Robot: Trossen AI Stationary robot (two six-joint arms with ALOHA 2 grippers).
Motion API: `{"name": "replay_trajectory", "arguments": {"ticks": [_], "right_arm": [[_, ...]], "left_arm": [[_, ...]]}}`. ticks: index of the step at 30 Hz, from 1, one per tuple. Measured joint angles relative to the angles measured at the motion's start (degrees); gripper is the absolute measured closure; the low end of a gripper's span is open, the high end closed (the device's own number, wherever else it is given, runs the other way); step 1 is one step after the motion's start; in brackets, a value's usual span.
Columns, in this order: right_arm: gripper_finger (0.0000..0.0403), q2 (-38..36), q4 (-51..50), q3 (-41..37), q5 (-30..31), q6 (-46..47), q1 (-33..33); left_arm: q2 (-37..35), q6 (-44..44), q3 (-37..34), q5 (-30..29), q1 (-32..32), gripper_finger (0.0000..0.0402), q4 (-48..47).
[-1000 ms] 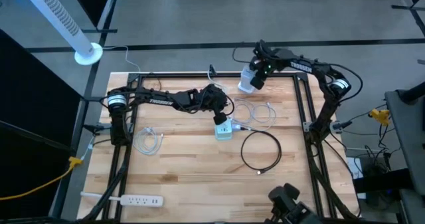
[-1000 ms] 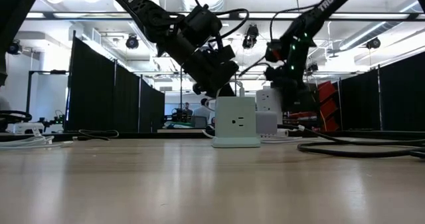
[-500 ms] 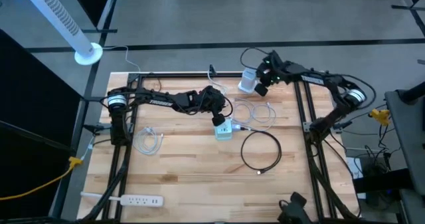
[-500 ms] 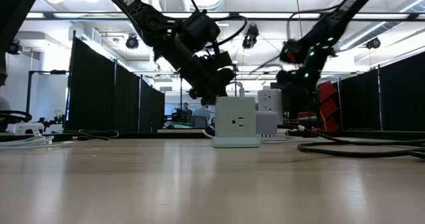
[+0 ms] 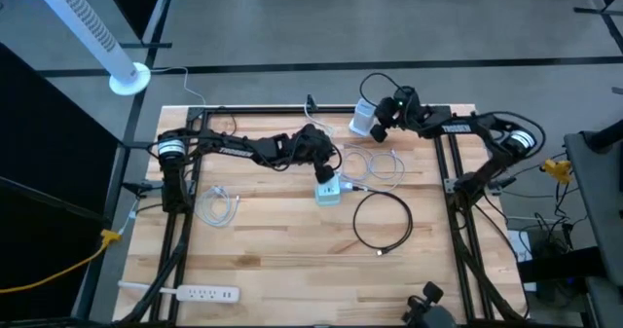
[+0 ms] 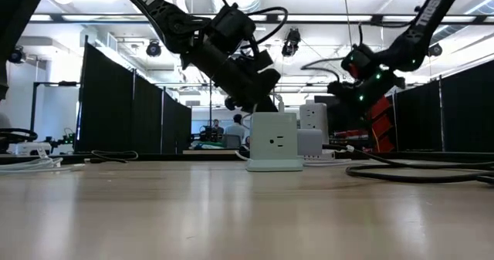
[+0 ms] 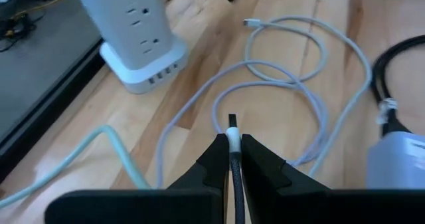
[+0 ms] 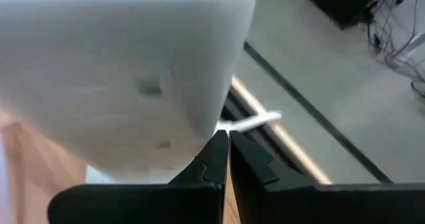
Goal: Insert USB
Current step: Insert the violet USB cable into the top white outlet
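Observation:
My left gripper [image 5: 318, 161] hovers just above the pale green power cube [image 5: 328, 191] and is shut on a thin black cable end with a white collar [image 7: 232, 139]. In the low view it [image 6: 258, 94] is above the cube [image 6: 274, 140]. A white power tower [image 5: 362, 120] stands upright at the table's far edge and also shows in the left wrist view [image 7: 138, 34]. My right gripper [image 5: 382, 126] is shut, right beside the tower's right side [image 8: 126, 71]. My left gripper pinches the cable end between its two fingers at the white collar [image 7: 232, 144]. The cable runs along the fingers and its dark tip [image 7: 231, 121] sticks out past them. The end is lifted clear of the table. Whether my right gripper touches the tower, I cannot tell.
Loops of white cable [image 5: 375, 163] lie right of the cube, with a free plug [image 7: 251, 22]. A black cable loop [image 5: 382, 221] lies nearer. Another white cable bundle [image 5: 218, 207] and a white power strip [image 5: 195, 292] lie at the left.
My right gripper has turned but stayed beside the tower. My left gripper has kept the cable end above the cube.

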Motion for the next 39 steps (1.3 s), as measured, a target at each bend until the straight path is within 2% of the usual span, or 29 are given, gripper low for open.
{"name": "replay_trajectory", "arguments": {"ticks": [5, 7, 12, 19, 29, 35, 39], "right_arm": [[0.0403, 3.9, 0.7, 0.1, -5.2, 2.3, -0.1], [0.0403, 4.8, 0.6, 0.1, -5.5, 4.0, 0.3], [0.0403, 4.9, 0.4, -0.1, -6.6, 6.3, 1.7], [0.0403, 4.9, -0.5, -0.8, -11.2, 8.2, 6.3], [0.0403, 1.8, -2.9, -1.0, -7.4, 8.6, 7.7], [0.0403, -3.5, -5.9, -1.0, 0.0, 6.0, 6.0], [0.0403, -2.6, -2.6, -0.9, -1.8, 5.8, 4.2]], "left_arm": [[0.0, 0.0, 0.0, -1.5, 0.4, 0.0387, -1.1], [0.1, 0.0, 0.0, -1.4, 0.9, 0.0387, -2.8], [0.2, -1.3, 0.0, -1.6, 3.3, 0.0387, -4.3], [0.5, -1.5, 0.0, -1.6, 5.3, 0.0387, -4.0], [1.7, -1.5, 0.1, -1.1, 5.4, 0.0387, -3.0], [1.1, -6.5, 0.6, 5.3, 5.4, 0.0387, -5.5], [1.0, -8.2, 0.6, 3.9, 5.9, 0.0387, -8.0]]}}
